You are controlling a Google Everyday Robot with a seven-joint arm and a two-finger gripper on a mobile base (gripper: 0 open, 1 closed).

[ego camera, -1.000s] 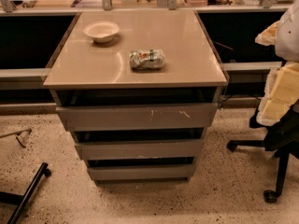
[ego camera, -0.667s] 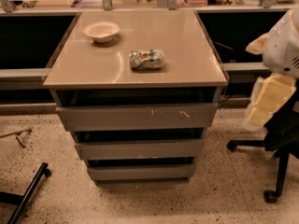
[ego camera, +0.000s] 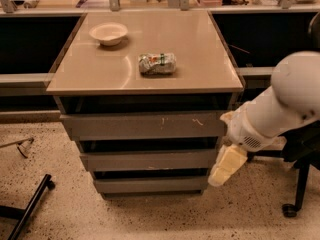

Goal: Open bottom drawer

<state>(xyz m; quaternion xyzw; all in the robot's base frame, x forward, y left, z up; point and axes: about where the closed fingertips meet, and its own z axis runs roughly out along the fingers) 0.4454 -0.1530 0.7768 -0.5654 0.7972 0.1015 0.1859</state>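
The gripper (ego camera: 227,165) hangs low at the right, its jaws just beside the right end of the middle drawer, which runs off to their left. The middle drawer (ego camera: 147,160) lies left and about level with the jaws, with the top drawer (ego camera: 142,125) higher. Well above them on the tabletop (ego camera: 200,59), a packet (ego camera: 157,63) lies up and left, and a bowl (ego camera: 108,33) sits farther left and behind it. A chair base (ego camera: 301,184) stands to the jaws' right.

We can read no word, brand or number anywhere. The crumpled packet (ego camera: 157,63) on the surface (ego camera: 100,71) bears green and red print, but we cannot make out its letters. The bottom drawer (ego camera: 150,185) has a plain face. The gripper (ego camera: 220,175) hangs just beside the middle drawer's right end.
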